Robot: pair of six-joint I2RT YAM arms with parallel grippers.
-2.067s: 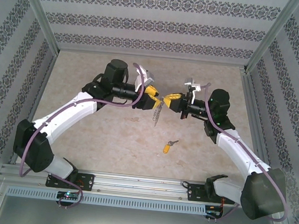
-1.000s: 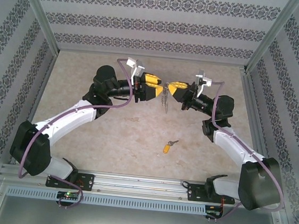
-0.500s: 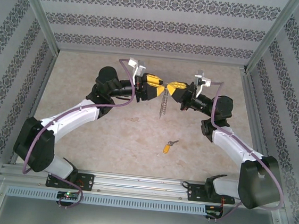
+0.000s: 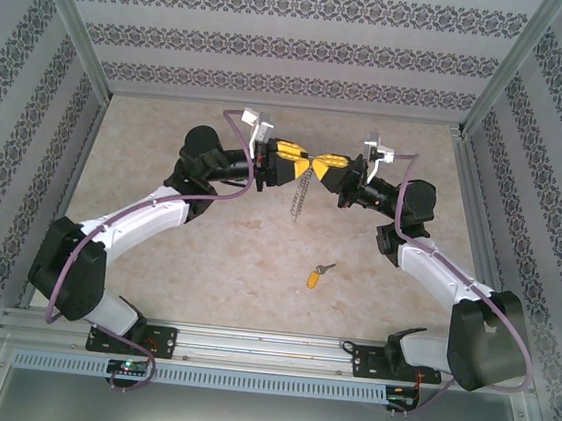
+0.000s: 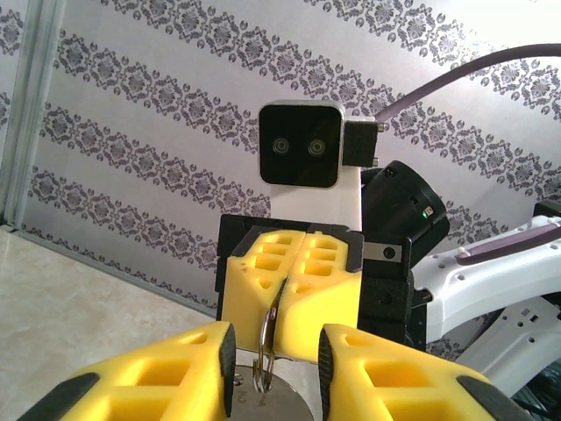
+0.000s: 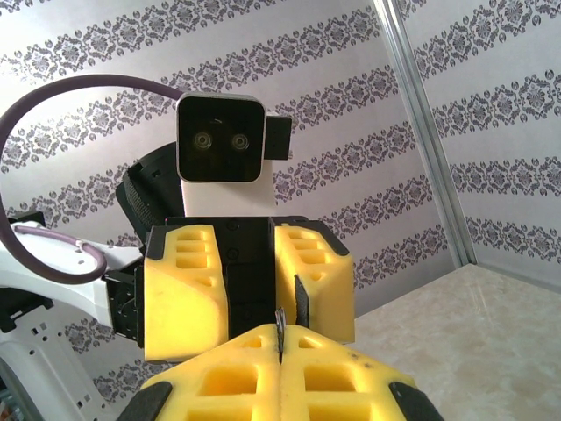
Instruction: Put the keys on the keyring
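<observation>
Right gripper (image 4: pixel 328 163) pinched tight on the keyring (image 5: pixel 266 351), held mid-air, chain dangling. Left gripper (image 5: pixel 277 373) part-open, fingers either side of the ring — contact unclear, maybe not touching. Key (image 4: pixel 321 273) lies on the table (image 4: pixel 206 253), well apart — threading not yet begun.

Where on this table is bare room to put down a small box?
Bare table: the far-left corner, between the side wall and the left arm; and the near middle, between that arm, the base rail and the key. Crowded: the far centre, where the right arm meets the left at the hanging keyring.
</observation>
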